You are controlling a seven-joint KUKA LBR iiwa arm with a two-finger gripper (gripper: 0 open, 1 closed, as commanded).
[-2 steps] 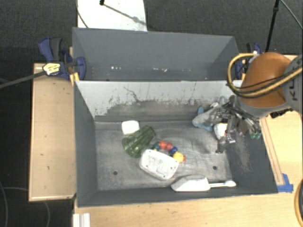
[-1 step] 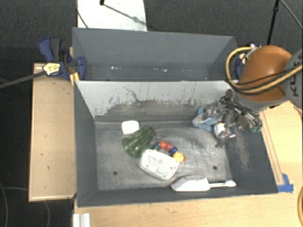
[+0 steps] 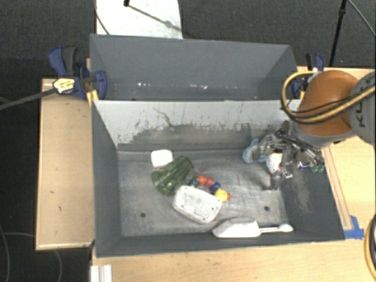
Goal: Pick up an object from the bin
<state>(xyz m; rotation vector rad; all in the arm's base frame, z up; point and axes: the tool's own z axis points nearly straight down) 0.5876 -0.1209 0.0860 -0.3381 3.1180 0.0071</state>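
Tool (image 3: 281, 168): low over bin's (image 3: 176, 122) right end; open or closed, you cannot tell. Pale blue-white lump (image 3: 252, 153): just left of tool, near back wall. White scoop (image 3: 238, 230): front, well apart.

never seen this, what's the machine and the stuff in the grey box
It is a robot arm with a gripper at its tip, reaching from the right into a grey metal bin to pick something out. One camera looks down from above, slightly sideways. On the bin's floor lie a small white block, a green ribbed thing, coloured beads, a white flat pack and a white scoop. The gripper sits low at the right, beside a pale blue thing; whether it holds it is unclear.
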